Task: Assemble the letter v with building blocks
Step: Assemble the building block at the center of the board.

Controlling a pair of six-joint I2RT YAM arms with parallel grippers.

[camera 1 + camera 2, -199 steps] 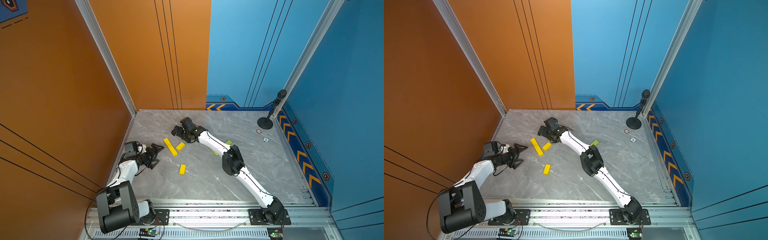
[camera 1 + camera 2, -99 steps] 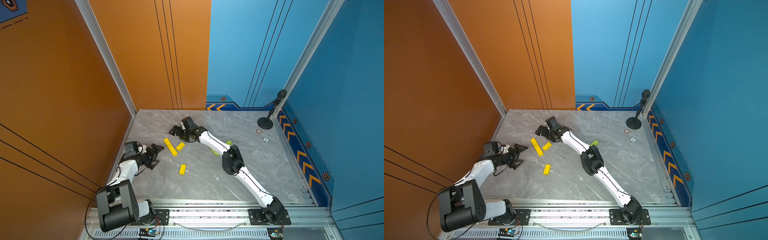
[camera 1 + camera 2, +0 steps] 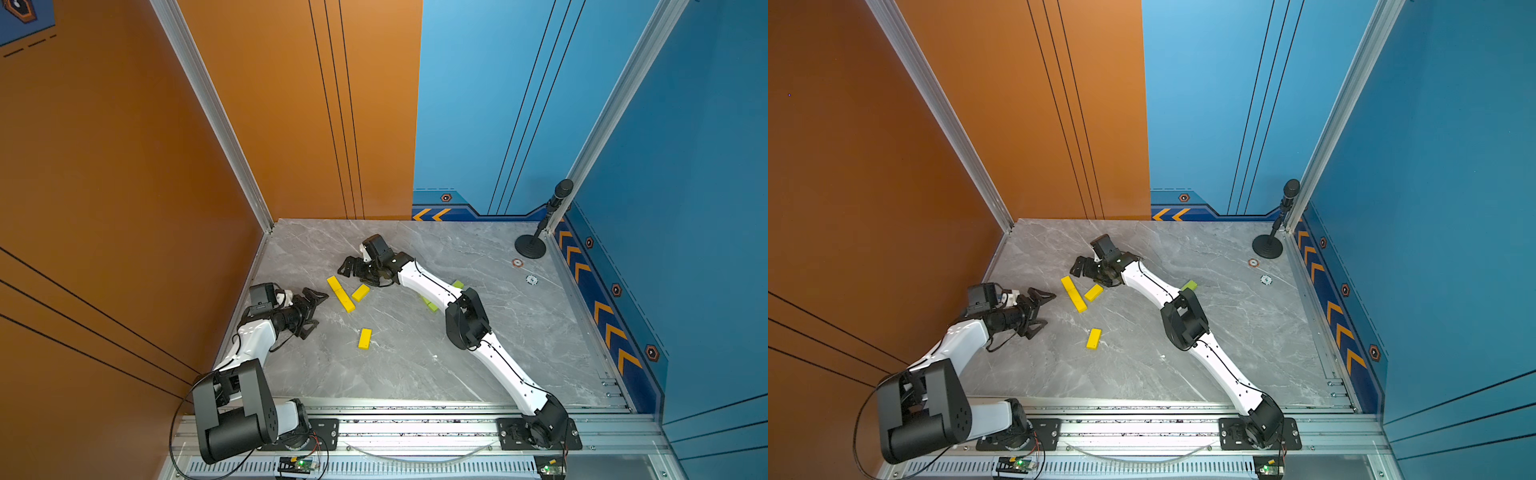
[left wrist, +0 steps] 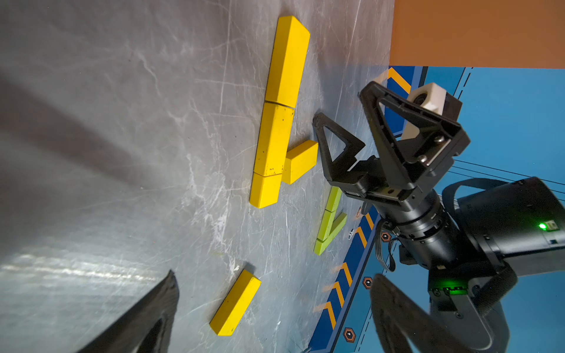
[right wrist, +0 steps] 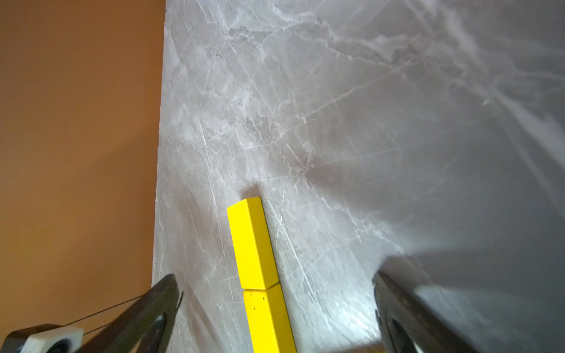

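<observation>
1. Left pincer point(image 3: 316, 313): jaws spread wide, holding nothing, low over the grey marble surface point(image 3: 415, 365) near the orange wall, well short of the blocks.
2. Yellow row point(image 3: 341, 294): three yellow blocks laid end to end in a slanted line, flat on the surface; the left wrist view point(image 4: 276, 116) shows the joints.
3. Right pincer point(image 3: 354, 272): jaws spread, holding nothing, just behind the far end of the yellow row. In the right wrist view the row point(image 5: 260, 275) lies between the two fingers.
4. Short yellow block point(image 3: 360, 292): flat, angled off the row, one end touching it near its lower part.
5. Loose yellow block point(image 3: 365, 338): alone, nearer the front rail, apart from the others.
6. Green blocks point(image 3: 457, 284): mostly hidden under the right arm in both top views. The left wrist view point(image 4: 328, 223) shows two green lines meeting at one end.
7. Microphone stand point(image 3: 530, 248): far right corner.
</observation>
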